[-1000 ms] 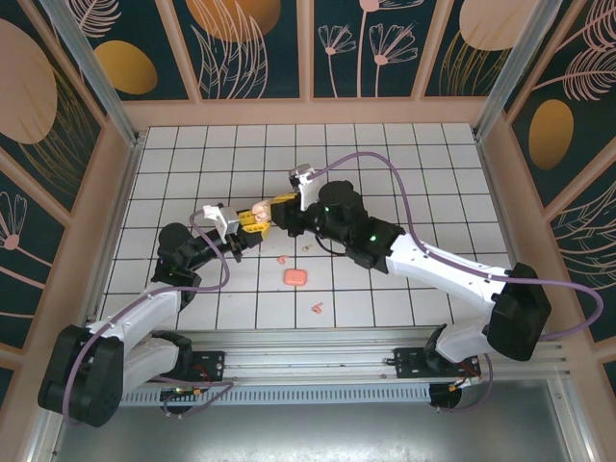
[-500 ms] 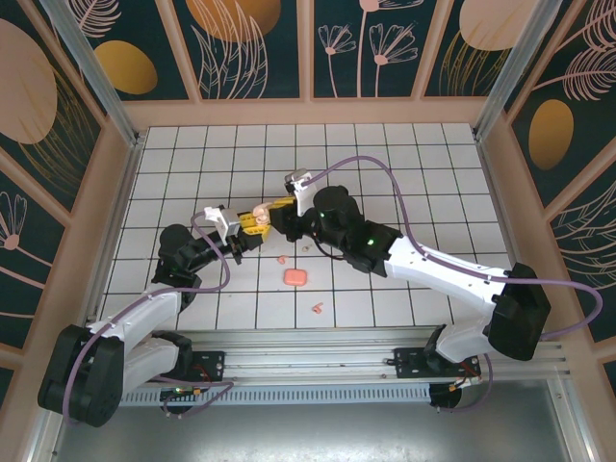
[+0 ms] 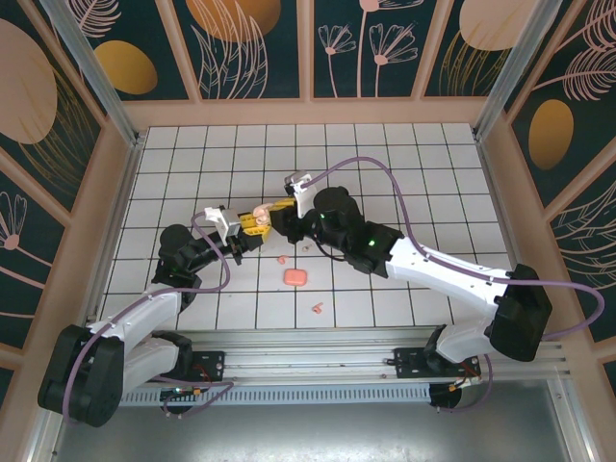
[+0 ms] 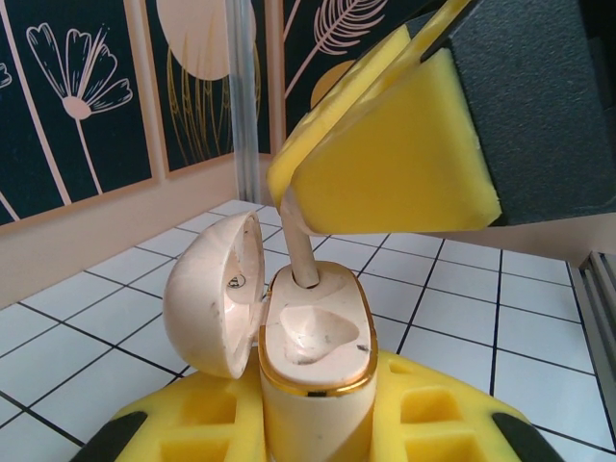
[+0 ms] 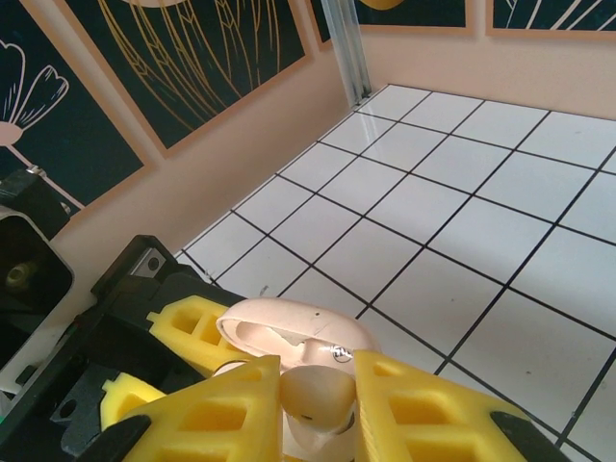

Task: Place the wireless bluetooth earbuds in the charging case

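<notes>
The cream charging case [image 4: 313,337] stands upright with its lid [image 4: 212,294] swung open to the left, and my left gripper [image 4: 313,419] is shut on its body. My right gripper [image 5: 318,404] is shut on a cream earbud [image 5: 318,397], directly above the case. In the left wrist view the earbud's stem [image 4: 300,248] reaches into the case's far socket; the near socket is bare. From above, the left gripper [image 3: 245,227] and right gripper [image 3: 275,213] meet at the case [image 3: 260,215] in mid-table.
On the tiles lie a pink case [image 3: 295,277], two pink earbuds [image 3: 281,258] [image 3: 316,309] and a small pale bud [image 3: 306,245]. The right arm's purple cable [image 3: 385,178] loops over the middle. Walls enclose the tiled floor.
The right gripper has slid a little to the left with the earbud, closing in over the case. The left arm has held still.
</notes>
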Controlling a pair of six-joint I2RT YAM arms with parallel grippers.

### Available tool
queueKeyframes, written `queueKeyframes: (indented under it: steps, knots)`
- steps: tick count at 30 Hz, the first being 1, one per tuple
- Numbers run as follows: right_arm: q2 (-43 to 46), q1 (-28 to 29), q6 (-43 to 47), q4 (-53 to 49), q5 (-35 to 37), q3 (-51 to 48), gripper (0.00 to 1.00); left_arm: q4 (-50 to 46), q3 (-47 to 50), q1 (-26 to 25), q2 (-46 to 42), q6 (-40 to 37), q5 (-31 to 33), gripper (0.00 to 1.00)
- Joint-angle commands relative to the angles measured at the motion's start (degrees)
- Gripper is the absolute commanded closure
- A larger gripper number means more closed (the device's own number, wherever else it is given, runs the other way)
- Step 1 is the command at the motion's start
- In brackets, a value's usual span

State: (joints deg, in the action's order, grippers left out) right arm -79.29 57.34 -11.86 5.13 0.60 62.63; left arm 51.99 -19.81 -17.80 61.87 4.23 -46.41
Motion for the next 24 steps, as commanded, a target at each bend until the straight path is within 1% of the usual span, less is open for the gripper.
queueKeyframes:
  steps: [1,13,14,16,19,22,24]
  knots:
    - [0.71,2.05,1.30,-4.41,-1.88,-0.15,0.77,3.63,-0.49,-0.14,-1.31,0.63,1.27,0.87]
    - [-0.03,2.60,1.87,-6.00,0.01,1.09,0.77,3.38,-0.53,-0.20,-1.22,0.42,1.50,0.87]
    - [-0.02,2.61,1.69,-5.88,1.45,1.12,0.77,3.17,-0.49,-0.16,-1.22,0.21,1.38,0.87]
    - [0.46,2.51,1.35,-4.85,2.09,0.88,0.76,2.59,-0.53,-0.13,-1.28,-0.34,1.17,0.87]
    - [2.38,1.71,0.23,-2.70,1.52,0.22,0.77,-0.34,-0.58,-0.16,-1.73,-3.21,1.24,0.87]
    - [4.57,0.10,-1.50,-2.70,0.54,0.39,0.78,-5.64,-1.01,-0.13,-2.60,-8.44,2.26,0.87]
    - [5.96,-1.23,-2.99,-3.10,-2.46,0.35,0.78,-7.75,-1.02,-0.18,-3.26,-10.92,3.13,0.87]
